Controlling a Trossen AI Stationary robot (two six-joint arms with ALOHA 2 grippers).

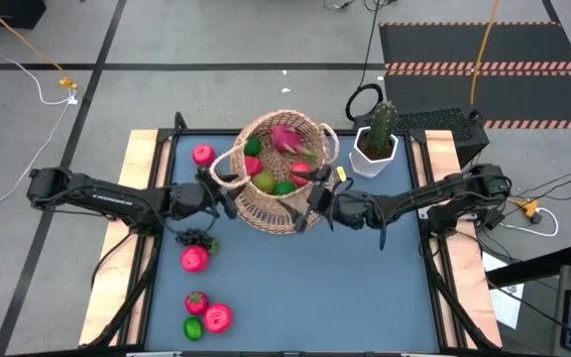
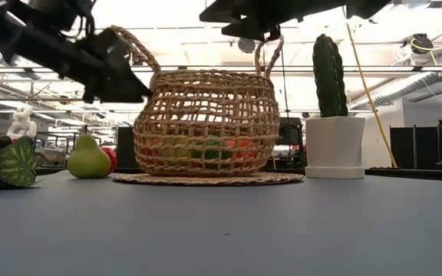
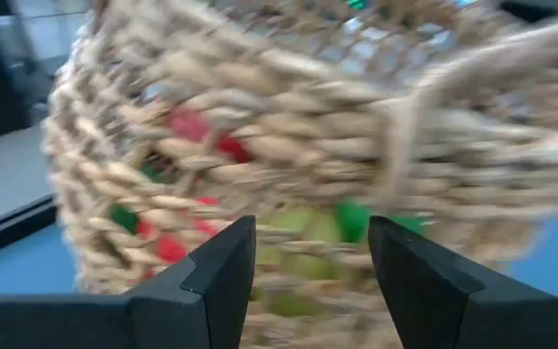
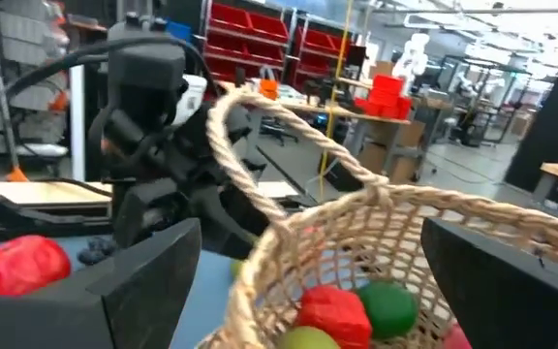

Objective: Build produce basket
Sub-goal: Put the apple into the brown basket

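Note:
The woven basket (image 1: 282, 203) stands at the table's middle, holding a pink dragon fruit (image 1: 287, 137), a lime (image 1: 254, 146), a pear (image 1: 264, 180) and red fruit (image 4: 335, 312). My left gripper (image 1: 224, 190) stands open right against the basket's left wall (image 3: 289, 145), below a loop handle (image 2: 133, 44). My right gripper (image 1: 313, 193) is open and holds nothing. It hovers over the basket's right rim (image 4: 386, 199), one finger on either side of the rim. More produce lies on the table: an apple (image 1: 203, 154), grapes (image 1: 196, 238) and red fruits (image 1: 195, 259). My left gripper comes level from the table's left at the basket's left wall (image 3: 308, 208), with its fingers (image 3: 223, 267) apart. Whether the fingertips touch the weave cannot be told from these views.
A potted cactus (image 1: 377, 139) in a white pot stands at the far right, close to the basket. Near the left front lie a red fruit (image 1: 197, 302), a lime (image 1: 193, 327) and an apple (image 1: 217, 317). A pear (image 2: 88, 159) stands left of the basket. The blue mat (image 1: 345, 288) is bare at the right front.

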